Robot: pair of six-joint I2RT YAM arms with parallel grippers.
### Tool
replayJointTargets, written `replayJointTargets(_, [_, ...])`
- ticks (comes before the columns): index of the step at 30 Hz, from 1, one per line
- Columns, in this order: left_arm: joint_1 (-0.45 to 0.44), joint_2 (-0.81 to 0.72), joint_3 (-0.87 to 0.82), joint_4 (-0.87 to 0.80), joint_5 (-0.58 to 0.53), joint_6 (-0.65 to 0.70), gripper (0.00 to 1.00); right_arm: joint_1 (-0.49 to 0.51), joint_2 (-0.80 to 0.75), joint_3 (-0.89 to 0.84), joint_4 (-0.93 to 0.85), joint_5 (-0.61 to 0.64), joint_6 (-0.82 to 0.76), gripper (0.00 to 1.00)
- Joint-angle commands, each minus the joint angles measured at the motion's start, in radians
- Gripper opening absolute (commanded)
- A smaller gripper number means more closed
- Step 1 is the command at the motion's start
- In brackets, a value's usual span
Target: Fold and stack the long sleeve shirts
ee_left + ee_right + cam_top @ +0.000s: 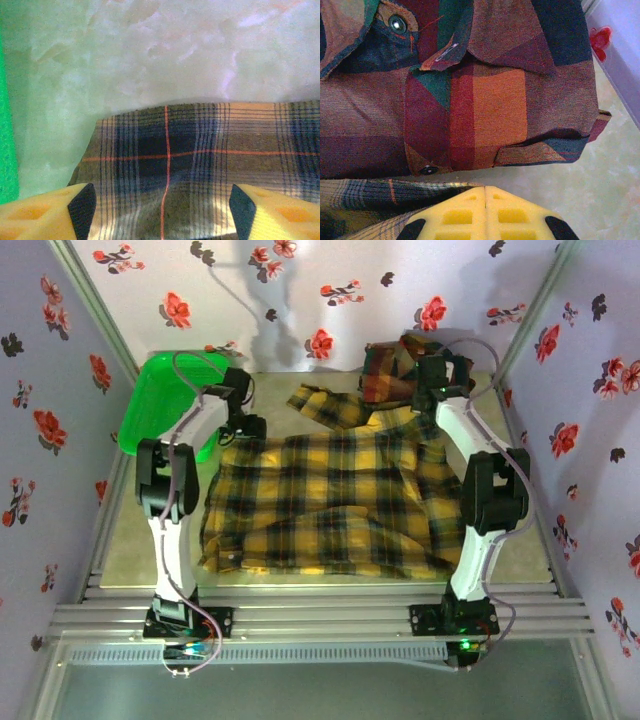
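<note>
A mustard-yellow and black plaid long sleeve shirt lies spread across the middle of the table, one sleeve trailing toward the back. A red, orange and dark green plaid shirt lies folded at the back right. My left gripper is low over the yellow shirt's back left corner. In the left wrist view it is open, its fingers straddling slightly raised yellow cloth near the hem. My right gripper is shut on the yellow shirt's edge, just in front of the folded red shirt.
A green plastic basket leans at the back left, its edge left of my left gripper. Floral walls close in the table on three sides. Bare tabletop lies beyond the yellow shirt's hem.
</note>
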Motion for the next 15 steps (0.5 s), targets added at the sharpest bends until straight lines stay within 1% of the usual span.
replayJointTargets(1, [0.008,0.062,0.077,-0.072,-0.006,0.058,0.64,-0.002,-0.002,0.026,-0.026,0.027,-0.010,0.00])
replayJointTargets(3, [0.012,0.100,0.118,-0.094,-0.032,0.056,0.60,0.000,-0.002,0.028,-0.031,0.022,-0.015,0.00])
replayJointTargets(8, [0.025,0.167,0.212,-0.177,-0.111,0.041,0.55,0.002,-0.002,0.029,-0.044,0.021,-0.025,0.00])
replayJointTargets(15, [0.045,0.208,0.253,-0.212,-0.114,0.039,0.54,0.007,-0.001,0.029,-0.046,0.011,-0.028,0.00])
